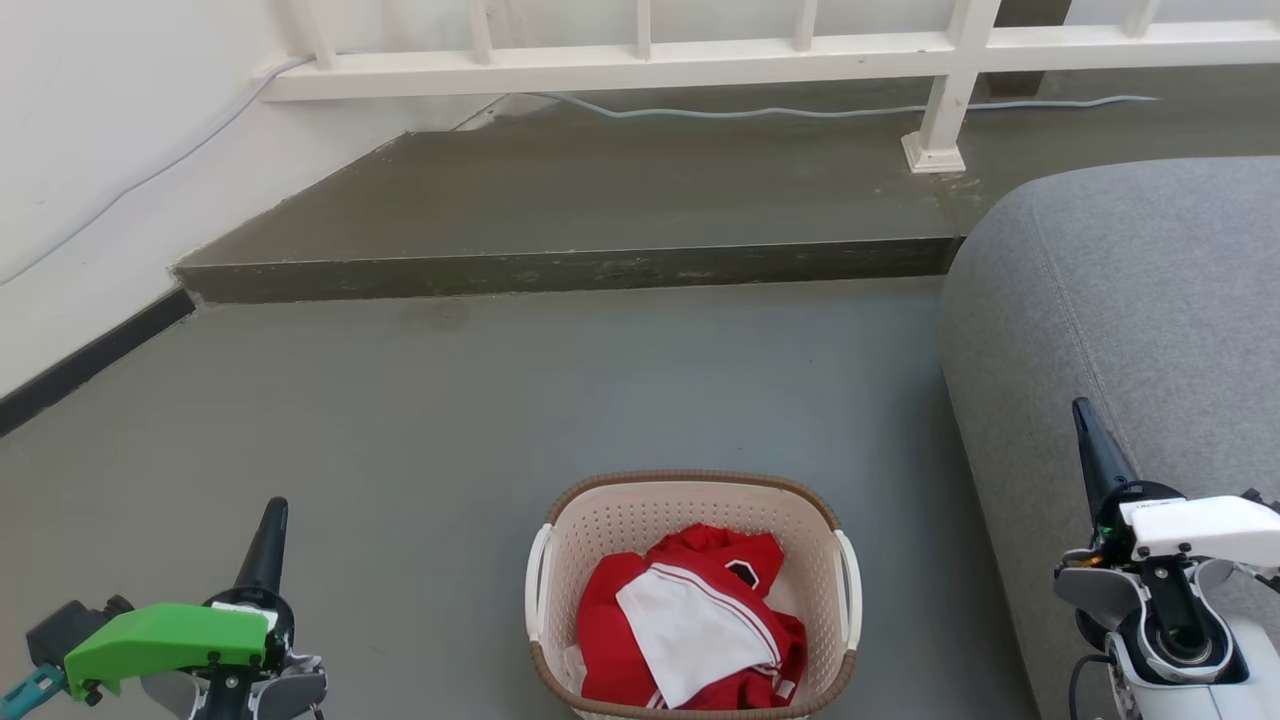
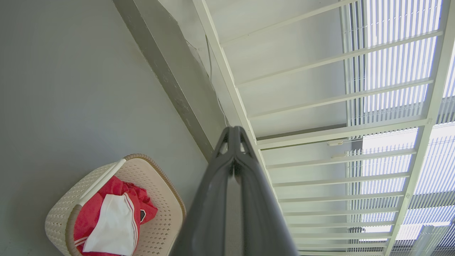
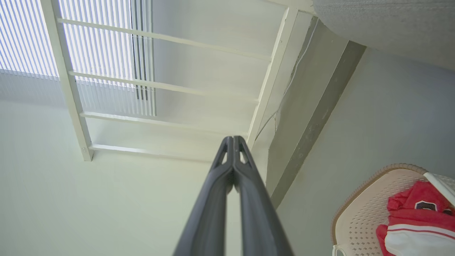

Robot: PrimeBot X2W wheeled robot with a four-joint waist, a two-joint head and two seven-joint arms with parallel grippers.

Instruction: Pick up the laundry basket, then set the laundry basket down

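Note:
The laundry basket (image 1: 640,520) stands on the grey floor at the bottom centre of the head view, cream and perforated with a brown rim and white side handles. Red and white clothes (image 1: 690,625) lie inside it. My left gripper (image 1: 272,518) is low at the left, well clear of the basket, fingers together and holding nothing. At the right my right gripper (image 1: 1083,418) is shut and empty, over the sofa's edge. The basket (image 2: 156,185) sits at the lower left of the left wrist view beside the shut gripper (image 2: 233,132). In the right wrist view the basket (image 3: 359,209) is at the lower right, apart from the shut gripper (image 3: 233,141).
A grey sofa (image 1: 1150,330) fills the right side, close to the basket. A raised concrete step (image 1: 560,268) crosses the floor ahead, with a white railing (image 1: 700,55) and a cable (image 1: 820,110) behind it. A white wall (image 1: 90,170) closes the left.

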